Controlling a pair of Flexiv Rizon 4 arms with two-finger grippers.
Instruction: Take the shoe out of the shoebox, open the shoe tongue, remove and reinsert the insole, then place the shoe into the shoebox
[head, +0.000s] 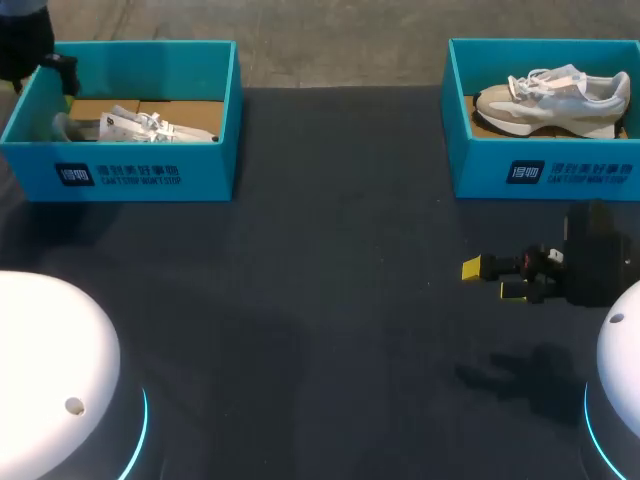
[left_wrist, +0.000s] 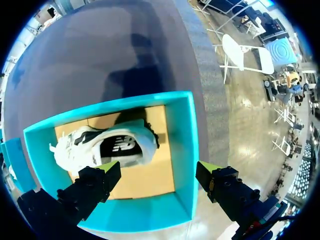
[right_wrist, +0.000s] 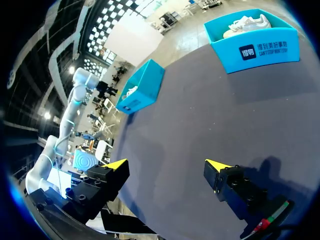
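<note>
The left gripper (left_wrist: 159, 167) is released, its fingers (left_wrist: 100, 182) spread wide above the left shoebox (left_wrist: 182, 150). One finger hangs over the inside of the box and the other hangs outside it, so one end wall of the box lies between them; neither finger touches anything. The white shoe (left_wrist: 105, 148) sits upright inside this box, on the cardboard floor, just ahead of the inner finger. It sits close to one long wall, with bare floor showing on its other side. That finger covers part of the shoe's edge. In the head view the box's front wall hides the shoe's lower part, and the left gripper is mostly cut off at the box's far corner.

The right gripper (head: 492, 279) is also released and holds nothing. It hovers well apart from the left shoebox, over the dark table (head: 330, 300). A broad stretch of table separates the left shoebox from the right shoebox (head: 545, 175), which holds a beige shoe (head: 550, 105) and is cut off at the frame's edge.
</note>
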